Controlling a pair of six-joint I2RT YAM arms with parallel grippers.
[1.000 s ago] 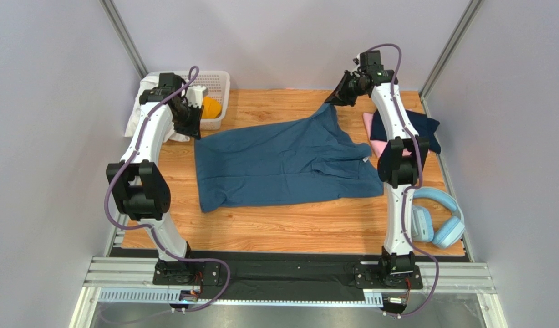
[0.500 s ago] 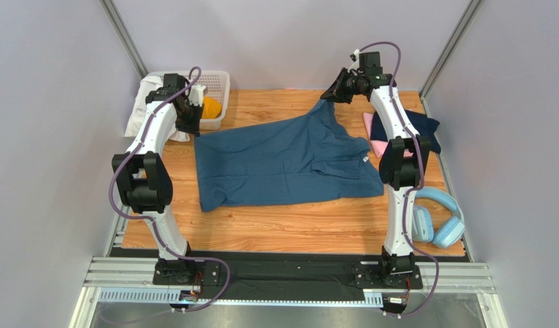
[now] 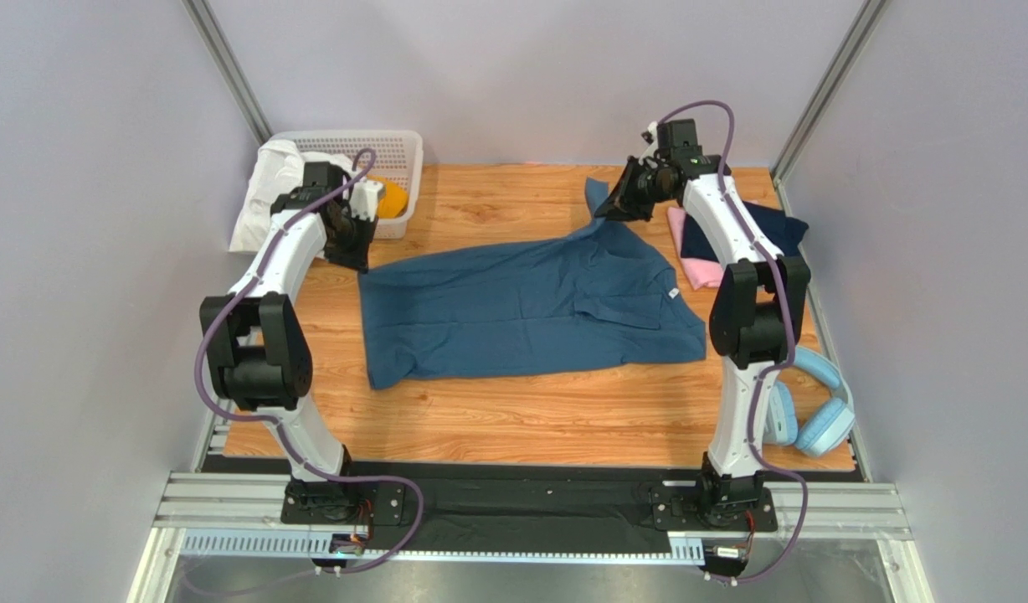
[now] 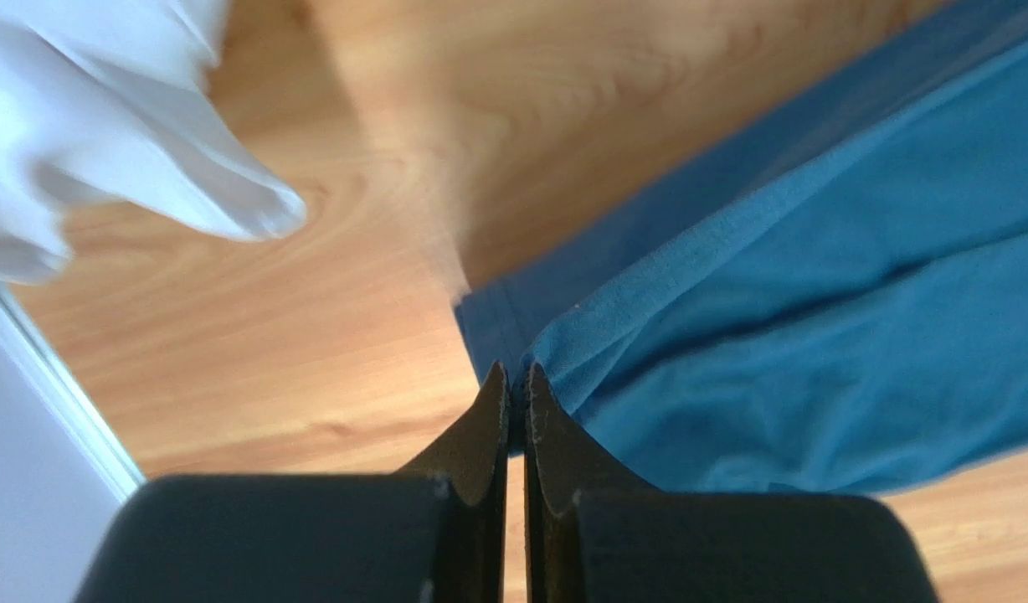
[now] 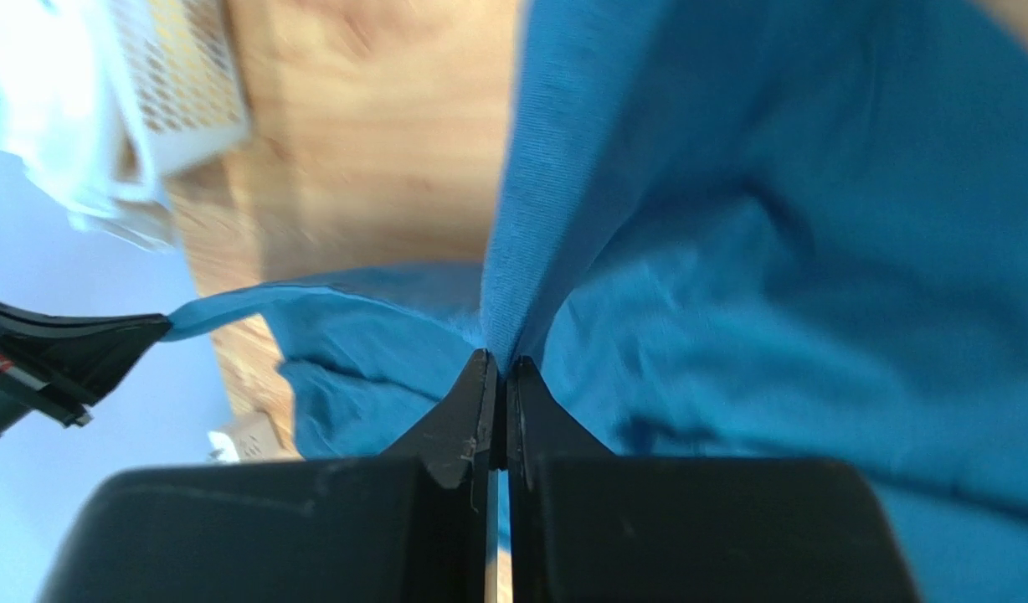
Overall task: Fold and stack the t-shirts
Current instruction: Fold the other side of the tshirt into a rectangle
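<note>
Left gripper [image 4: 517, 383]: jaws pressed together, with a hem corner of the blue shirt [image 4: 796, 314] pinched at the tips. From there the cloth spreads right and forward. Bare table [image 4: 293, 352] is left of the tips. A white garment [image 4: 104, 126] lies ahead and to the left, apart from the blue shirt.

Right gripper [image 5: 498, 371]: jaws tight on a fold of the same shirt. The cloth rises straight from my tips and hangs in a broad sheet to the right. My wrist view is blurred, so I can't tell which part of the shirt this is. From above, this corner is lifted off the table at the far side. The rest of the shirt lies flat, spread between my two grippers and towards my bases.

Around the right gripper:
- The navy shirt [image 3: 783, 233] and pink shirt [image 3: 698, 270] are just to its right, touching each other.
- The headphones [image 3: 815, 408] are well back towards my right base, at the table edge.

Around the left gripper:
- The basket [image 3: 356, 145] sits just beyond it in the far-left corner.
- An orange garment [image 3: 391, 197] shows inside the basket.
- The white garment hangs off the basket's left side.
</note>
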